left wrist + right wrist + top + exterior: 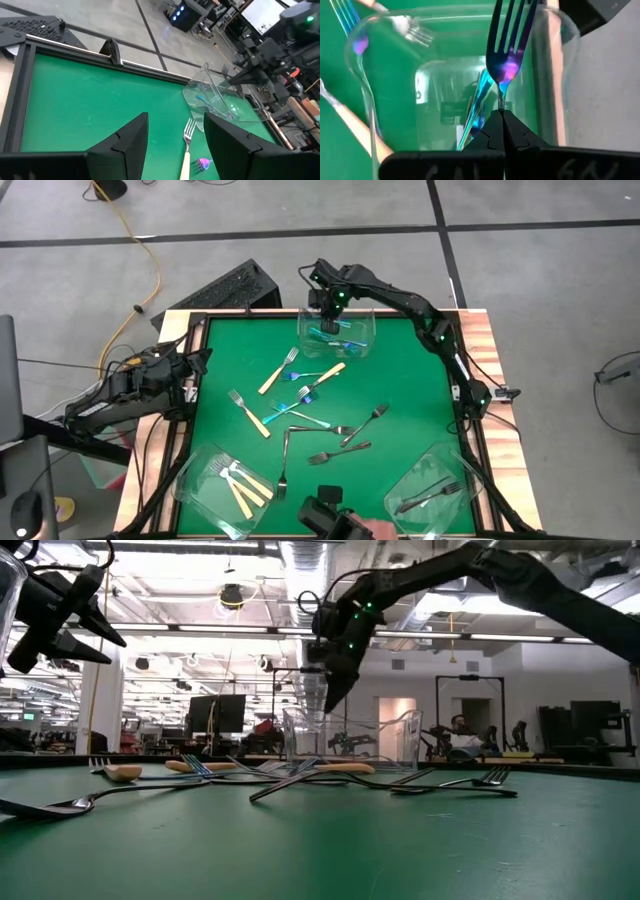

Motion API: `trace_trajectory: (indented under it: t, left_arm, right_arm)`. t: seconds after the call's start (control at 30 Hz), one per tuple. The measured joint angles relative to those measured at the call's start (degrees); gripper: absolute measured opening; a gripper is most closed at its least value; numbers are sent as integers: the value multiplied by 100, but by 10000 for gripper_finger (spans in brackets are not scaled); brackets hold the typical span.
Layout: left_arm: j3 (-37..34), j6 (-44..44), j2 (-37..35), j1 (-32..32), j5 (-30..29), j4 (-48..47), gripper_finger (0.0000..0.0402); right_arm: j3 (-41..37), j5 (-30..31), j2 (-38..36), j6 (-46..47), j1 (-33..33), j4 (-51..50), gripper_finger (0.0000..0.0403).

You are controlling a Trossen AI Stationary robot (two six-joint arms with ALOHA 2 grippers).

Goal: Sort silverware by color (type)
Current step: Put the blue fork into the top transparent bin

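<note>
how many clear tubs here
3 tubs: one at the high view's top middle, below the right gripper holding a blue fork; one bottom left with cream-handled forks; one bottom right with dark forks.

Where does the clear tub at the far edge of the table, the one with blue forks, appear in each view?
High view: clear tub at top centre, under the right gripper.
Low view: tub at centre, below that gripper.
Left wrist view: tub at right of centre.
Right wrist view: tub fills the picture.
Shared landmark: the shut right gripper holding a blue fork over it.
</note>
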Motion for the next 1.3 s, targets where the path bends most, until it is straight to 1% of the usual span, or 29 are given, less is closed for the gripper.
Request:
trace_trajectory:
  t: [0.03, 0.17, 0.47, 0.63, 0.7, 0.8, 0.9, 1.07, 1.17, 1.3]
  left_arm:
    - [-1, -5, 1, 0, -54, 2, 176]
    - [0, -46, 0, -1, -208, -1, 176]
    - [0, -150, 0, 0, -417, 1, 176]
    - [0, -150, 0, -1, -431, -1, 176]
    - [0, -150, 0, 1, -443, -2, 176]
    - [0, -150, 0, 2, -462, -3, 176]
    - [0, -150, 0, -1, -551, -2, 176]
    - [0, -150, 0, 0, -582, -3, 176]
    - [0, -148, 0, 2, -592, -3, 176]
    - [0, -148, 0, 1, -614, -4, 176]
  right_arm:
    - [7, -8, 26, 19, -5, -3, 0]
    - [-6, -59, 90, -85, -82, -625, 0]
    - [-2, -109, 90, -260, -268, -731, 0]
    - [-67, -108, 89, -369, -298, -634, 0]
    - [-304, -111, 77, -364, -294, -464, 0]
    - [-629, -97, 100, -372, -295, -460, 0]
    - [-843, 71, 90, -421, -272, -120, 0]
    - [-850, 128, 89, -407, -329, 60, 0]
    - [-850, 194, 88, -284, -331, 181, 0]
    - [-850, 199, 88, 253, -357, 216, 0]
